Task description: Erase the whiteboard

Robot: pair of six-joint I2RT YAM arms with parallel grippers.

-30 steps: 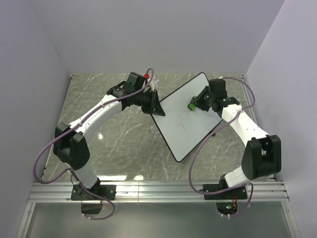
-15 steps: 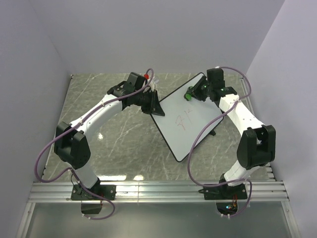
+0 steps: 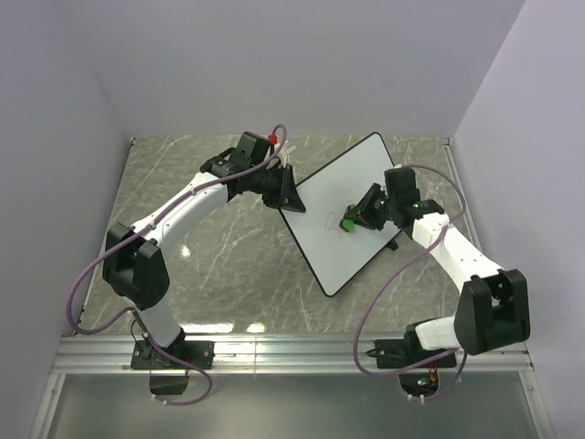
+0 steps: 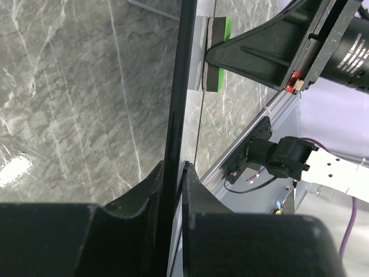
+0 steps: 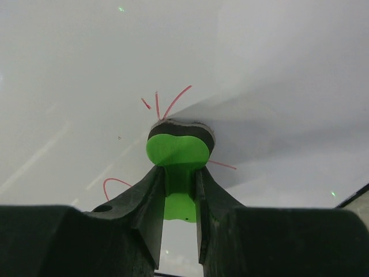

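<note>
Scribbles partly hidden
Green eraser covers the middle of the red marks; overhead they are too small to read; whiteboard shows edge-on only in the left wrist view.

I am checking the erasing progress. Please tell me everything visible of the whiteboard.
The whiteboard is a white rectangle with a thin black rim and rounded corners, lying diagonally over the marble table. Faint red strokes show mid-board. The left gripper clamps its left edge; the right gripper presses a green eraser on its face.
</note>
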